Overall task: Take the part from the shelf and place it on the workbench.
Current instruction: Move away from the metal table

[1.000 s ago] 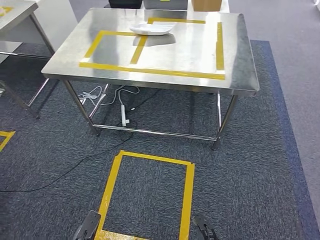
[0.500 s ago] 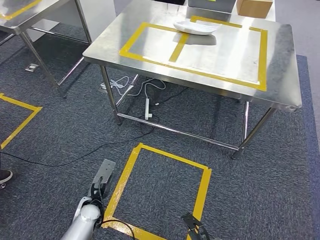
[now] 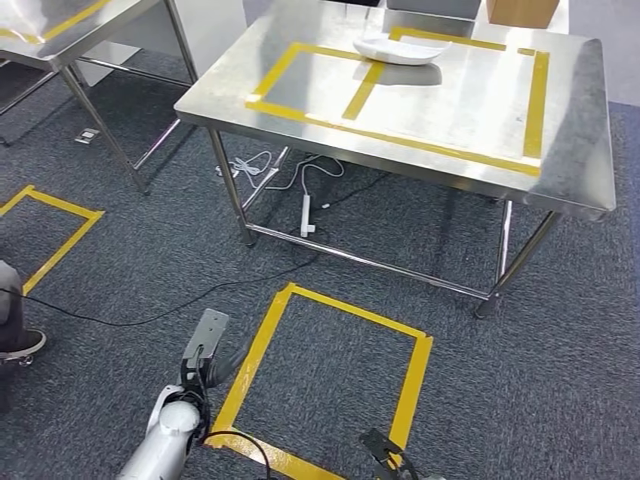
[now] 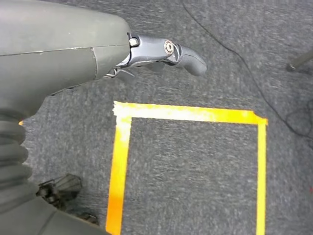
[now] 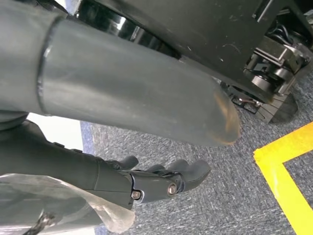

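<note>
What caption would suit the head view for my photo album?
Steel workbench bearing a white dish, yellow tape square on grey carpet, robot's left hand hanging low.

the left arm [image 3: 162, 440] is silver and rounded, with a thin black cable looping off it. the left hand [image 3: 202, 348] has a flat grey back. close up, the left hand [image 4: 92, 46] shows a smooth grey cover, ribbed grey bellows and dark fingers [image 4: 184, 55] with a silver screw. the right hand [image 5: 147, 181] has a thick grey thumb [image 5: 140, 93] and dark fingers [image 5: 191, 171] with screws.
</note>
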Available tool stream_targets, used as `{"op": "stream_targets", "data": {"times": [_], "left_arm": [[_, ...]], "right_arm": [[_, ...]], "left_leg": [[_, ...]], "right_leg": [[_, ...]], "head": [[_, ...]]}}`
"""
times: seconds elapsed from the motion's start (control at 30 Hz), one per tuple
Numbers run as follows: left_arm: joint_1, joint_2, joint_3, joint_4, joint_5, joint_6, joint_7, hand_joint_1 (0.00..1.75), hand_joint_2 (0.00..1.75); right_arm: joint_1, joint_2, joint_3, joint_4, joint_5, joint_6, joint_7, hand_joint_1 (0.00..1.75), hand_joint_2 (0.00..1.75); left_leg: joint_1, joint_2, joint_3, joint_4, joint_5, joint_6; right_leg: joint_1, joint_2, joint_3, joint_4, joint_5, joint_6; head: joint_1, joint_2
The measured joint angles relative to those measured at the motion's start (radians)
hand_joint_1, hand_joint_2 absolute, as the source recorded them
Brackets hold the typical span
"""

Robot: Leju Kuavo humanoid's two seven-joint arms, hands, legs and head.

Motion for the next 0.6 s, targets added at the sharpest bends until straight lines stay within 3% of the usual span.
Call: {"op": "stream_targets", "data": {"times": [0.07, 0.13, 0.17, 0.27, 0.33, 0.4, 0.47, 0.5, 0.57, 0.6], "left_arm": [[-0.007, 0.006, 0.0, 0.006, 0.004, -0.001, 0.0, 0.0, 1.75], [-0.019, 0.01, 0.0, 0.011, 0.006, -0.003, 0.0, 0.0, 1.75], [-0.024, 0.011, 0.001, 0.013, 0.007, -0.005, 0.0, 0.0, 1.75], [-0.028, 0.015, 0.001, 0.019, 0.007, -0.007, 0.0, 0.0, 1.75], [-0.03, 0.016, 0.002, 0.022, 0.007, -0.007, 0.0, 0.0, 0.87], [-0.032, 0.016, 0.002, 0.024, 0.007, -0.006, 0.0, 0.0, 0.0], [-0.032, 0.017, 0.002, 0.029, 0.007, -0.006, 0.0, 0.0, 0.0], [-0.032, 0.018, 0.002, 0.031, 0.007, -0.006, 0.0, 0.0, 0.0], [-0.032, 0.017, 0.002, 0.034, 0.007, -0.004, 0.0, 0.0, 0.0], [-0.033, 0.016, 0.002, 0.035, 0.007, -0.004, 0.0, 0.0, 0.0]], "right_arm": [[-0.002, 0.0, 0.0, 0.0, 0.006, 0.006, 0.0, 0.0, 0.0], [-0.004, 0.0, 0.0, 0.0, 0.01, 0.008, 0.0, 0.0, 0.0], [-0.006, 0.0, 0.0, 0.0, 0.01, 0.008, 0.0, 0.0, 0.0], [-0.008, 0.0, 0.0, 0.0, 0.011, 0.009, 0.001, 0.0, 0.0], [-0.008, 0.0, 0.0, 0.0, 0.011, 0.01, 0.0, 0.0, 0.0], [-0.009, -0.001, 0.0, 0.0, 0.011, 0.01, 0.0, 0.0, 0.0], [-0.008, -0.002, 0.0, 0.0, 0.011, 0.01, 0.0, 0.0, 0.0], [-0.007, -0.002, 0.0, 0.0, 0.011, 0.011, 0.0, 0.0, 0.0], [-0.007, -0.003, 0.0, 0.0, 0.012, 0.012, 0.0, 0.0, 0.0], [-0.007, -0.003, 0.0, 0.0, 0.012, 0.013, -0.001, 0.0, 0.0]], "left_leg": [[0.003, 0.004, 0.058, -0.112, 0.065, 0.001], [0.001, 0.011, 0.115, -0.229, 0.102, 0.008], [-0.001, 0.013, 0.126, -0.257, 0.104, 0.012], [-0.003, 0.012, 0.123, -0.266, 0.1, 0.029], [0.0, 0.012, 0.123, -0.271, 0.105, 0.042], [-0.001, 0.009, 0.12, -0.271, 0.108, 0.051], [-0.004, 0.0, 0.117, -0.27, 0.109, 0.054], [-0.005, -0.007, 0.116, -0.269, 0.109, 0.054], [-0.005, -0.027, 0.116, -0.266, 0.11, 0.053], [-0.006, -0.037, 0.114, -0.263, 0.11, 0.051]], "right_leg": [[0.0, -0.004, 0.001, 0.003, -0.002, 0.003], [0.004, -0.007, -0.003, 0.007, -0.003, 0.01], [0.005, -0.008, -0.007, 0.009, -0.003, 0.014], [0.005, -0.008, -0.017, 0.015, -0.005, 0.031], [0.003, -0.002, -0.041, 0.06, -0.039, 0.039], [0.003, 0.005, -0.098, 0.179, -0.103, 0.043], [0.003, 0.008, -0.149, 0.287, -0.138, 0.045], [0.004, 0.009, -0.153, 0.295, -0.128, 0.044], [0.003, 0.023, -0.104, 0.199, -0.063, 0.041], [0.0, 0.047, -0.07, 0.133, -0.036, 0.038]], "head": [[0.0, 0.0], [0.0, 0.0], [0.001, 0.0], [0.001, 0.0], [0.003, 0.0], [0.005, 0.0], [0.005, 0.0], [0.005, 0.0], [0.005, 0.0], [0.005, 0.0]]}}
